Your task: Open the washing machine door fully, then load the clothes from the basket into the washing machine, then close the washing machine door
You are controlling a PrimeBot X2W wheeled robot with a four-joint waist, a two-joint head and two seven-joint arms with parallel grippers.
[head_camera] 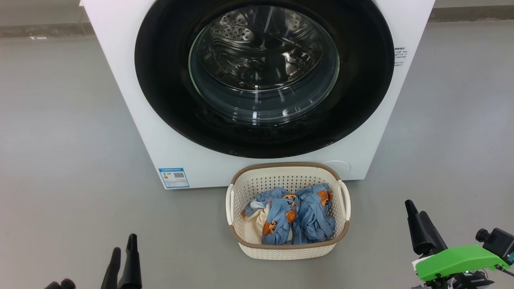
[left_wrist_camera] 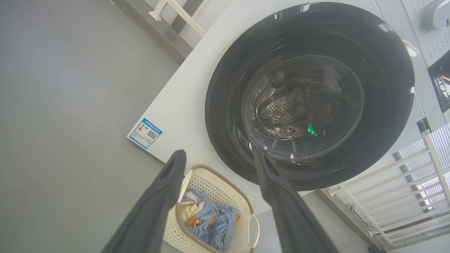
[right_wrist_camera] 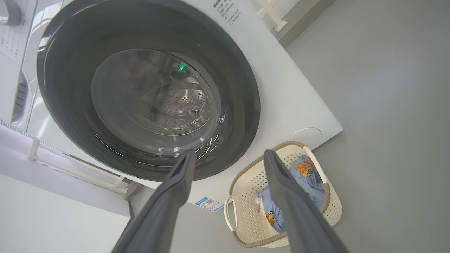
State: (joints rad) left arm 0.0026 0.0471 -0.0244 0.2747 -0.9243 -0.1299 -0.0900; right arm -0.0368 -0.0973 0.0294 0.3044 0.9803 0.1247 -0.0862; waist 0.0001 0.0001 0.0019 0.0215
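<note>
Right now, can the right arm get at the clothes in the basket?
Probably yes. The clothes lie uncovered in the open-topped basket, and the right arm's fingers stand open to its right with nothing between. The washing machine door behind is shut, not overhanging the basket.

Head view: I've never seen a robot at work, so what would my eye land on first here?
The washing machine door, a glossy black ring around clear glass, shut on the white washing machine, dominates the upper middle. Just below it on the grey floor stands the cream basket with blue cartoon-print clothes inside. The left tool and right tool sit open at the lower corners, holding nothing.
</note>
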